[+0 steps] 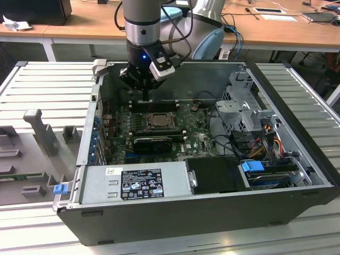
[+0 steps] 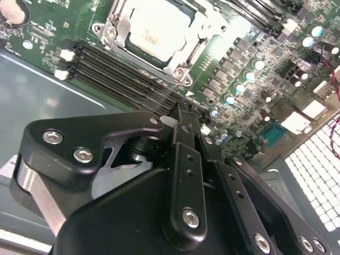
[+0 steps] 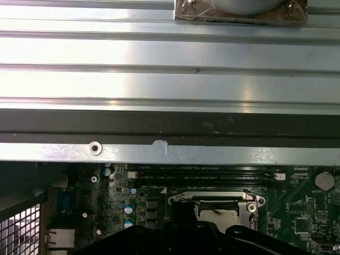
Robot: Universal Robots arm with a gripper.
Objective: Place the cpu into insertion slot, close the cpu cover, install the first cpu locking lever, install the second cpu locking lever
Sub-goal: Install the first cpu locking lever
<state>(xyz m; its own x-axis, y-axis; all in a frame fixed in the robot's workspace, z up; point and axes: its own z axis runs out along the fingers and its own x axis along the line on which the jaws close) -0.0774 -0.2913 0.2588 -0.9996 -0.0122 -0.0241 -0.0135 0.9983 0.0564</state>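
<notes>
Over the motherboard (image 1: 197, 139) inside the open computer case (image 1: 212, 210), in the exterior view, your one gripper (image 1: 145, 97) hangs just behind the single insertion slot (image 1: 158, 121). Its jaws look pressed together and carry nothing.

In the second wrist view you can count one cpu (image 2: 154, 32), pale and flat, seated in the slot. One cpu cover (image 2: 118, 27) lies down around it, so I judge the first two steps done. The gripper (image 2: 181, 114) tapers to a tip over the long black memory slots (image 2: 122, 69), near the socket but apart from it. You cannot tell how many locking levers there are, or whether either is latched.

In the first wrist view you see the same lone cpu (image 3: 222, 213) under its cover (image 3: 212, 198).
</notes>
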